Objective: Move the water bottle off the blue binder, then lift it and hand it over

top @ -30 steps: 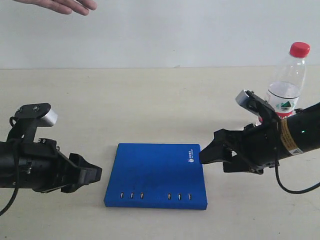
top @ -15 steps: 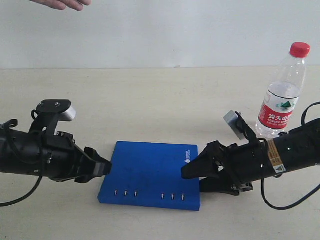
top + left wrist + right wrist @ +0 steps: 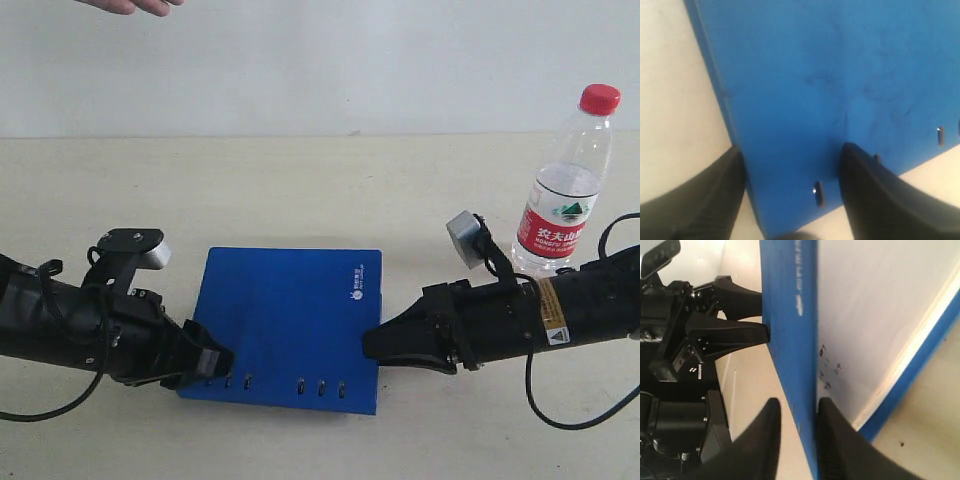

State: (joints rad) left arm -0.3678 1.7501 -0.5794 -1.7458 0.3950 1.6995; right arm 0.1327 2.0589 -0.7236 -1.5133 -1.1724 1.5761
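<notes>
The flat deep-blue binder (image 3: 285,315) is pinched at its right edge by the right gripper (image 3: 372,342) and straddled by the unclenched left gripper (image 3: 215,362), while the clear red-capped plastic bottle (image 3: 565,195) is seen upright far right.

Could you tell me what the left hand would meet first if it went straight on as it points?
Most likely the blue binder: the open left hand straddles its corner, so that corner would run into its palm.

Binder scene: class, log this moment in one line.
bottle: upright, off binder | left fingers: open at binder corner | right fingers: pinching cover
</notes>
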